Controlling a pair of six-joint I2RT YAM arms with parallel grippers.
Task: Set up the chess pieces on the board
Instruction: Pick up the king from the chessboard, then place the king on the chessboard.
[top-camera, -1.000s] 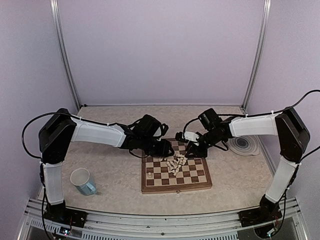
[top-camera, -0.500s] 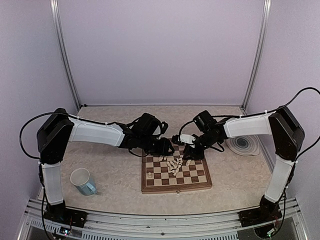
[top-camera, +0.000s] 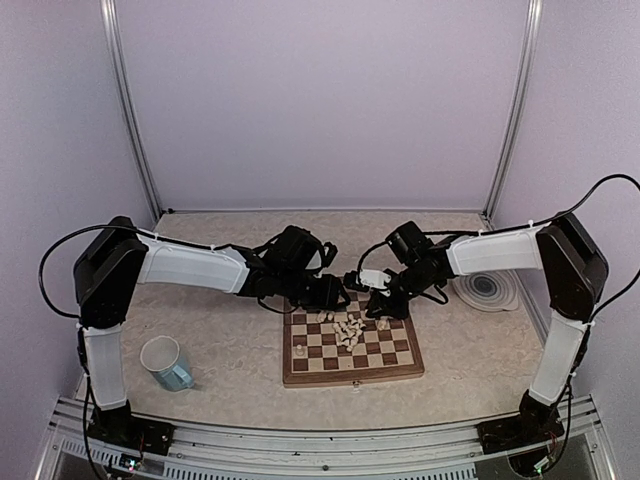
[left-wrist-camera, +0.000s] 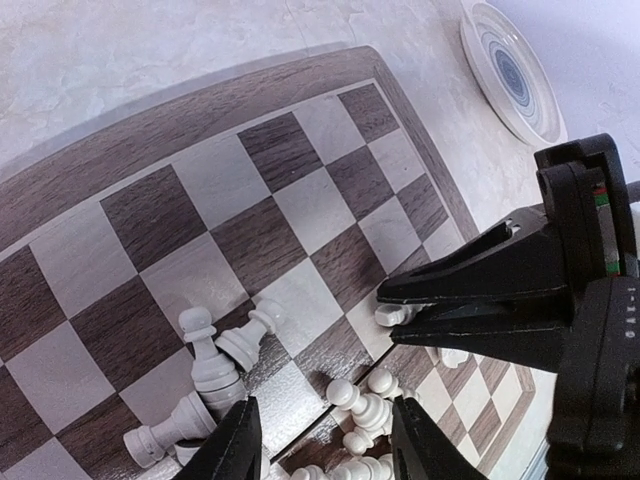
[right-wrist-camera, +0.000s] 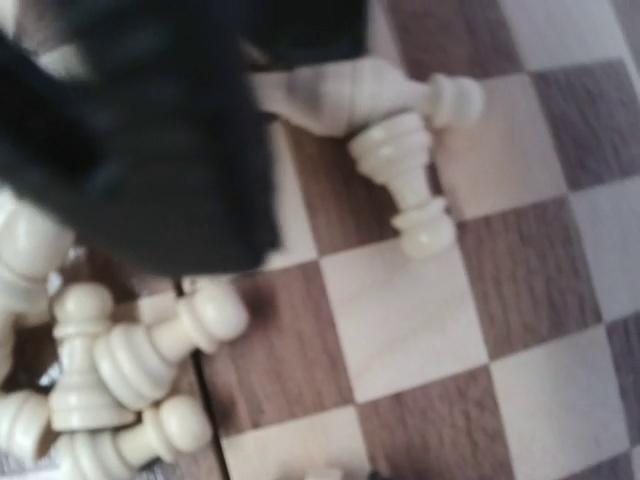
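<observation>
The board (top-camera: 396, 362) lies on the table (top-camera: 220, 345) between the two arms. The chess pieces (top-camera: 348, 330) sit in a heap near its middle, most of them tipped over. A lone piece (top-camera: 300, 349) stands by the left edge. The left gripper (left-wrist-camera: 325, 432) hangs over the heap, fingers apart, holding nothing. The right gripper (left-wrist-camera: 388, 310) is squeezed together, its tips at a fallen piece (left-wrist-camera: 402, 315) — I cannot tell if it pinches it.
</observation>
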